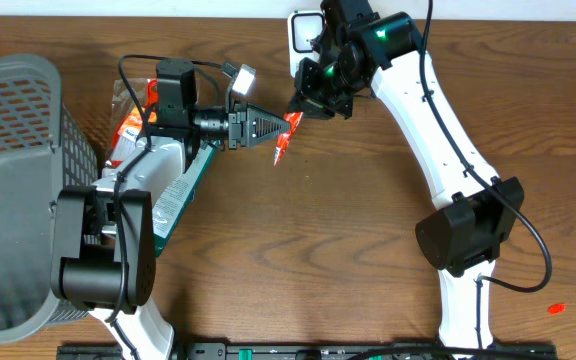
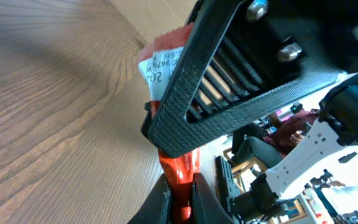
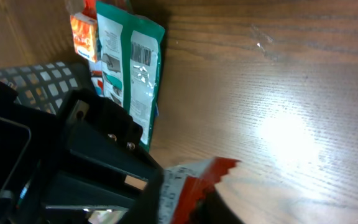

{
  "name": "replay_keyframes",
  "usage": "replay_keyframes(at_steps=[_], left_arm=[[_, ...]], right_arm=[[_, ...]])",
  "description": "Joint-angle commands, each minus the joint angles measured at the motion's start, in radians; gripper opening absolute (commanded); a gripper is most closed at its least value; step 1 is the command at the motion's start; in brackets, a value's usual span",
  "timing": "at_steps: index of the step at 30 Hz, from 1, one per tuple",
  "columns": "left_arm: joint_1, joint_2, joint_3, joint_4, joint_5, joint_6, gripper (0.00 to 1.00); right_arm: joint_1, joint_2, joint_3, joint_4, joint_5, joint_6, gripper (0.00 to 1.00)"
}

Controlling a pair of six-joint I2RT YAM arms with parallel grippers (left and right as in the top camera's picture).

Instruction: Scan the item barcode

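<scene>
By the bench's (image 1: 348,230) near edge we see a small red scrap (image 1: 556,308) lying far to the right, well apart from everything else. Further in on the left, a grey mesh basket (image 1: 8,120) stands at the bench's side. Near it a green packet (image 1: 180,195) lies flat, partly under the left arm (image 1: 146,165). The right wrist view shows a barcode (image 3: 142,53) on its face. An orange packet (image 1: 131,125) lies just beyond it. At mid-bench the left claw (image 1: 272,128) points rightward, clamped tight on the red packet (image 1: 281,145), which sits tilted with its lower tip pointing down and left. That tip hangs well clear of the wood. In the left wrist view the claw's fingers (image 2: 159,205) pinch the red film, with a white printed label (image 2: 157,65) higher up the packet. The right claw (image 1: 301,108) meets the packet's upper end from the far side. We cannot tell whether its jaws have closed on it. Beyond both claws, a white boxy device (image 1: 305,32) stands at the far edge.
</scene>
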Motion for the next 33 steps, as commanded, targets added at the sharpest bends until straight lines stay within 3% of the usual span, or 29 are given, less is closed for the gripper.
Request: replay_keyframes(at_steps=[1,9,18,24,27,29,33], left_arm=[[0.005,0.006,0.022,0.005,0.020,-0.002,0.08],[0.005,0.006,0.022,0.005,0.020,-0.002,0.08],[0.006,0.006,0.022,0.005,0.020,-0.025,0.07],[0.006,0.006,0.022,0.005,0.020,-0.029,0.08],[0.006,0.006,0.022,0.005,0.020,-0.035,0.17],[0.006,0.006,0.022,0.006,0.020,-0.036,0.35],[0.006,0.006,0.022,0.005,0.020,-0.036,0.48]], right_arm=[[-0.031,0.011,0.005,-0.006,0.040,-0.016,0.01],[-0.034,0.011,0.005,-0.012,0.089,-0.028,0.01],[-0.036,0.011,0.005,-0.026,0.308,-0.092,0.01],[-0.074,0.011,0.005,-0.032,0.315,-0.101,0.01],[-0.097,0.011,0.005,-0.042,0.315,-0.109,0.01],[-0.105,0.011,0.005,-0.047,0.315,-0.118,0.01],[-0.109,0.011,0.005,-0.050,0.315,-0.120,0.01]])
